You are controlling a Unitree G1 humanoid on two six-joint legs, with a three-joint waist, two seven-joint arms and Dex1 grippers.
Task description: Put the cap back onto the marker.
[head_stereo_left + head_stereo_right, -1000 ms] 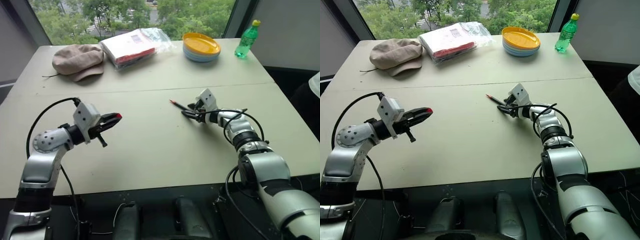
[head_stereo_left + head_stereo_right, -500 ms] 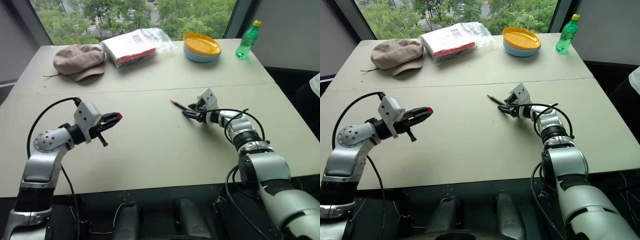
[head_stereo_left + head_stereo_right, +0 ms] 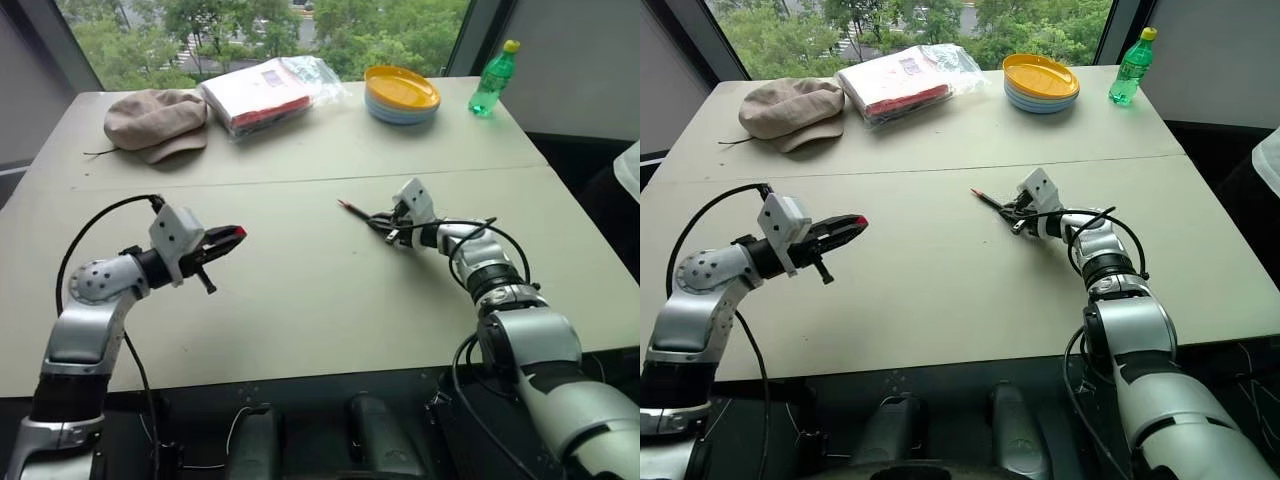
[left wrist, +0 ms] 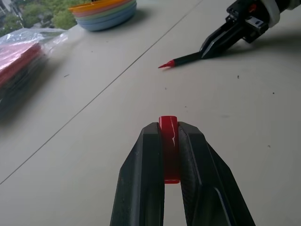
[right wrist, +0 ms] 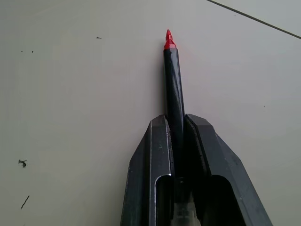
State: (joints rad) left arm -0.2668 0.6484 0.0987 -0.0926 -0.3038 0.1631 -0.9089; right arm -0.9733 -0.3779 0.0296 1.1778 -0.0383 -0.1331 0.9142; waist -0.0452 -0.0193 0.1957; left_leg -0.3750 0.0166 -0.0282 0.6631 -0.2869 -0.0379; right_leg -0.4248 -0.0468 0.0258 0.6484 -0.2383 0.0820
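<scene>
Clamping down now, the right gripper (image 5: 178, 123) has just closed on the marker (image 5: 173, 80) lying on the table (image 3: 300, 300); the left gripper (image 4: 170, 136), raised above that table, pinches the cap (image 4: 168, 129), so mating comes next.

1. Cap (image 4: 168, 136): bright red.
2. Marker (image 5: 174, 87): dark barrel, red tip.
3. Table (image 3: 300, 290): pale beige.
4. Plates (image 3: 402, 93), 12 o'clock: yellow over blue.
5. Bottle (image 3: 494, 78), 1 o'clock: green, yellow lid.
6. Hat (image 3: 155, 122), 11 o'clock: tan.
</scene>
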